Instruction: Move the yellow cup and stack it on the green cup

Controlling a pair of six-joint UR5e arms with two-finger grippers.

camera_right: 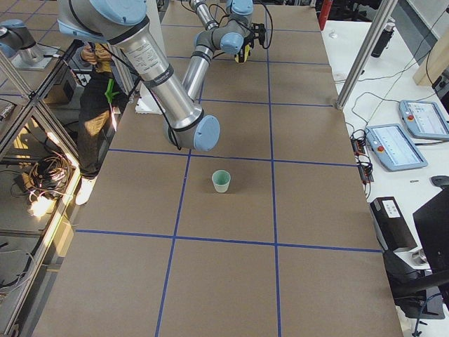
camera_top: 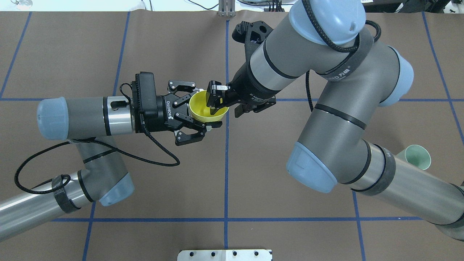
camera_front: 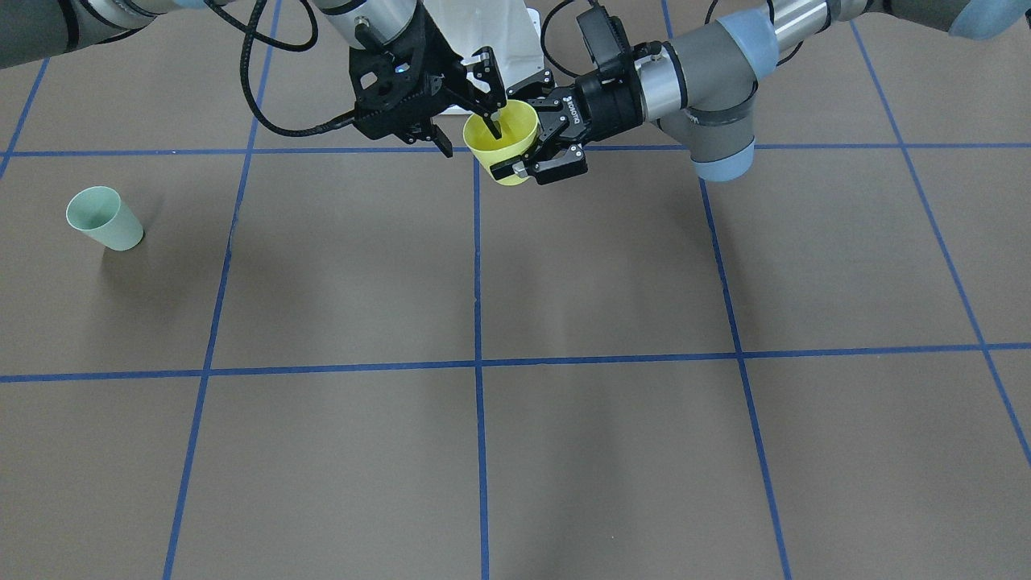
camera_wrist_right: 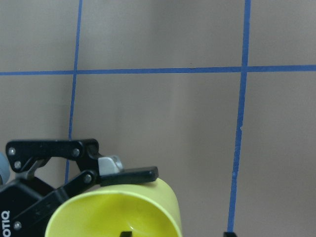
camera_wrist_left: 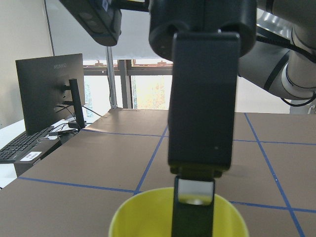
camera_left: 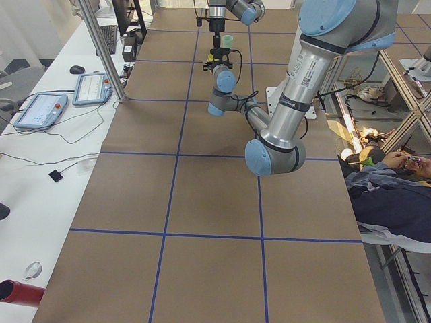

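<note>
The left gripper [camera_top: 204, 110] clamps the yellow cup [camera_top: 199, 106] by its sides, holding it upright in the air over the middle of the table [camera_front: 604, 266], midway between its ends; the right gripper [camera_top: 225, 107] is parted, one finger inside the cup, one outside, straddling the wall; the green cup [camera_front: 103, 217] stands upright on the right arm's side of the table.

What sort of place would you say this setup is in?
Probably a robotics lab or test cell: two robot arms work over a table gridded with blue tape, with teach pendants and a monitor alongside.
</note>
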